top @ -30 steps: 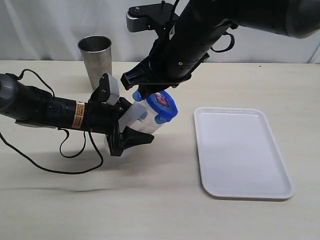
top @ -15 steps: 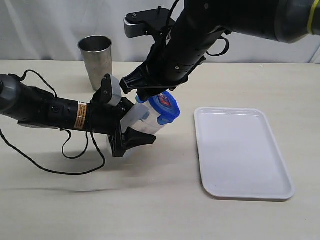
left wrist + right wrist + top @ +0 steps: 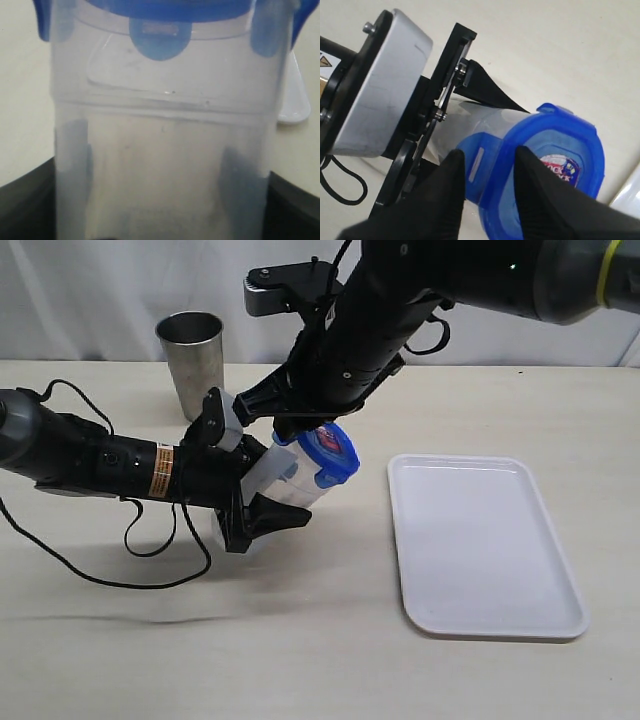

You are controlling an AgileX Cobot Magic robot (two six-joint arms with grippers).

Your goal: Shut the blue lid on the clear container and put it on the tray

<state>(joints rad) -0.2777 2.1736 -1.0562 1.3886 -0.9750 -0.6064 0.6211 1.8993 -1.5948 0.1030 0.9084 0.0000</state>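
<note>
The blue lid (image 3: 328, 455) sits on the mouth of the clear container (image 3: 280, 475), sticker face outward. The whole assembly is tilted over, lid end toward the tray (image 3: 485, 550).

- Container is off the table (image 3: 330, 670), carried in the air between the steel cup (image 3: 192, 360) and the tray. It is near the tray but not over it.
- Left gripper (image 3: 270, 480) is clamped across the lower body of the container. In the left wrist view I can see its pads as dark shapes through the translucent wall (image 3: 165, 150).
- Right gripper (image 3: 490, 155) comes in from above with its two fingers straddling one side flap of the lid (image 3: 555, 150). The flap fills the gap between them. I cannot tell whether they are pinching it or only bracketing it.
- Flaps: the one at the right fingers lies down along the container wall. The left wrist view shows one centre flap folded down, while the two at the edges look flared outward. I cannot confirm from here that any has clicked.

My read on progress:
- Lid is seated, so the closing step is under way but not finished.
- Left to do: snap the remaining flaps home, then carry the container over and stand it on the tray.
- Nothing is on the tray yet.
</note>
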